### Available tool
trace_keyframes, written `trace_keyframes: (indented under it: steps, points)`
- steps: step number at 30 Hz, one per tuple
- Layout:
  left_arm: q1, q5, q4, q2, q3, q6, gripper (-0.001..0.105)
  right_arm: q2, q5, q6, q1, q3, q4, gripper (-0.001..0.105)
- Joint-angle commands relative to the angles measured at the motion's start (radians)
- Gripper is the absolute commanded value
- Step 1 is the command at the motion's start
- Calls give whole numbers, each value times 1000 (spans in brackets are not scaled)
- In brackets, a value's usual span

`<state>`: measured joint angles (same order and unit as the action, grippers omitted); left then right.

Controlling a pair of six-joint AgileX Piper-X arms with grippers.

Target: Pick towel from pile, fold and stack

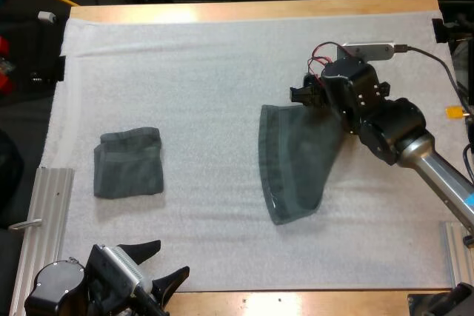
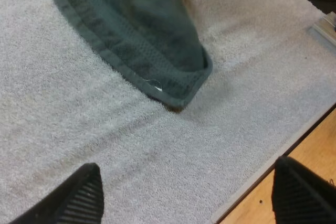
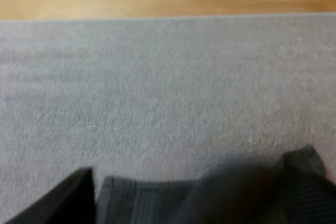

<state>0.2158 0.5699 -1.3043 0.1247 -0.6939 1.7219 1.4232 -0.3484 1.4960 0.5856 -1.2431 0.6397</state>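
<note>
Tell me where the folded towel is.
In the high view the folded towel lies on the left half of the white mat, just beyond the left gripper and well apart from the larger towel under the right gripper.

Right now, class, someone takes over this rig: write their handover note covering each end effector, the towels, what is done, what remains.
The left end effector is open and empty, at the near edge of the mat.
The right end effector is open above the loose towel, right of centre; that towel lies spread on the mat.
The folded towel lies flat on the mat's left side, clear of both arms.
Done: one towel folded.
Left: fold the loose towel, stack it on the folded towel.
</note>
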Motion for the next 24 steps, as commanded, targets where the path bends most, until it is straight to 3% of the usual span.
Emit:
trace_keyframes:
  steps: [1, 7, 15, 24]
  points:
    - [6, 10, 8, 1, -2, -2, 65, -19, -10, 9, 2, -14, 41, 73]
    - [6, -1, 8, 1, -2, -7, 65, -86, 51, 35, 52, -15, 197, 57]
    - [6, -149, 8, 1, -2, -7, 65, -121, 105, 125, 227, 16, 342, 57]
    - [6, -171, 6, 1, -2, -7, 65, -121, 151, 80, 399, 196, 302, 57]
